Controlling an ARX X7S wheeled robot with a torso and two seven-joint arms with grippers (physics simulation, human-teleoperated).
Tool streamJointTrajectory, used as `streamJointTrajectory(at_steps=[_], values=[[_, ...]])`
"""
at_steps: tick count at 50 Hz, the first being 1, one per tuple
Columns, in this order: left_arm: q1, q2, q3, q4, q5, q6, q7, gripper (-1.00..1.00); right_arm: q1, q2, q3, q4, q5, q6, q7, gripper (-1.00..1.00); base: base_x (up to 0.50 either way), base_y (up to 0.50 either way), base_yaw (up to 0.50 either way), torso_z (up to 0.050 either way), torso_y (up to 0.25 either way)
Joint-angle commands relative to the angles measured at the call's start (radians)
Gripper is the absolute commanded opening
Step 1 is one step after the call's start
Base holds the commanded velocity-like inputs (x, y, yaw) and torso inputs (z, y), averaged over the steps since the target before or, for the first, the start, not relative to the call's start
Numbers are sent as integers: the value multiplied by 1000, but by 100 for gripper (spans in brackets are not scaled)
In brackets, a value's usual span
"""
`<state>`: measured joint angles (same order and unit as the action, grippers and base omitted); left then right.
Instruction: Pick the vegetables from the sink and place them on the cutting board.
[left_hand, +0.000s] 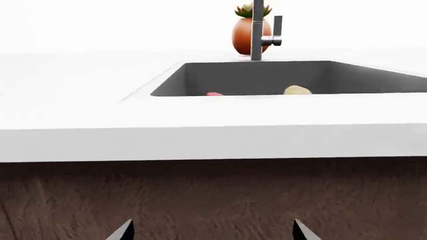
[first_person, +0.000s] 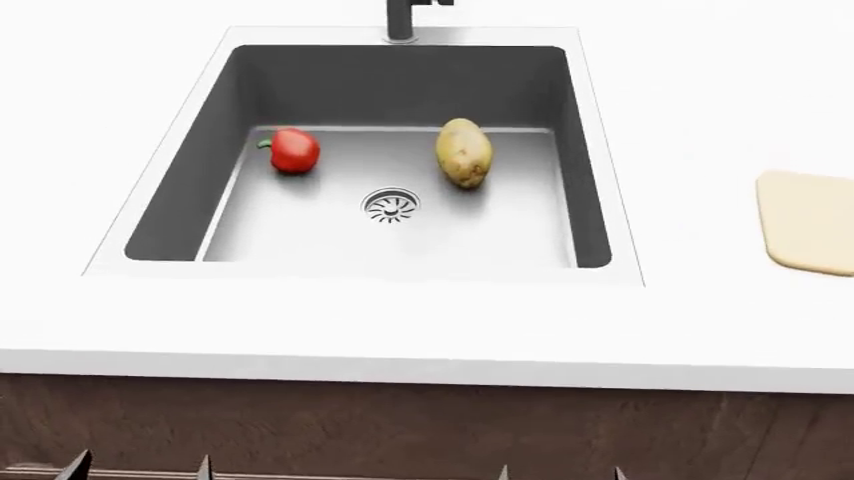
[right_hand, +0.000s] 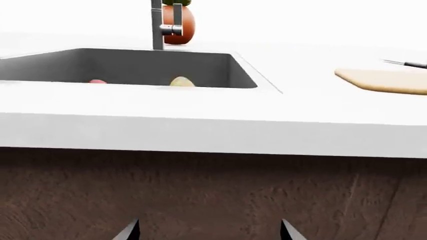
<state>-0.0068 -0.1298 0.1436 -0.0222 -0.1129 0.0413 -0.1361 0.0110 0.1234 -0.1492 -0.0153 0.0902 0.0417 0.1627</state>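
Nearest me, my left gripper (first_person: 140, 466) and right gripper (first_person: 561, 472) hang below the counter edge, both spread wide and empty. Farther on, in the sink (first_person: 180, 200), the potato (first_person: 463, 152) lies right of the drain, its long axis running near-to-far. The red pepper (first_person: 294, 151) sits left, stem pointing left, and the cutting board (first_person: 810, 220) is on the counter, far right.

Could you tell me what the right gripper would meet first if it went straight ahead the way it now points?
Most likely the brown cabinet front under the white countertop: the right gripper sits open below counter level, facing that panel, though depth is unclear.
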Motion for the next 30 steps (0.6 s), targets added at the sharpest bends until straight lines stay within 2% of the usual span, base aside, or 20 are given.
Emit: streamJointTrajectory(at_steps=[1,25,26,30], values=[[0,-8,14,-4,-2,20,-6,100,5,9,-11,3,9,6,9,100,0,0,0,50,0],[-2,-23,36,-4,0,32,-29,100,6,24,-29,1,24,9,28,100,0,0,0,50,0],[-8,-24,44,-8,7,-16,-35,100,6,25,-30,1,25,9,28,100,0,0,0,0,0],[-3,-28,50,13,10,-28,-41,100,8,27,-33,2,27,9,31,100,0,0,0,0,0]])
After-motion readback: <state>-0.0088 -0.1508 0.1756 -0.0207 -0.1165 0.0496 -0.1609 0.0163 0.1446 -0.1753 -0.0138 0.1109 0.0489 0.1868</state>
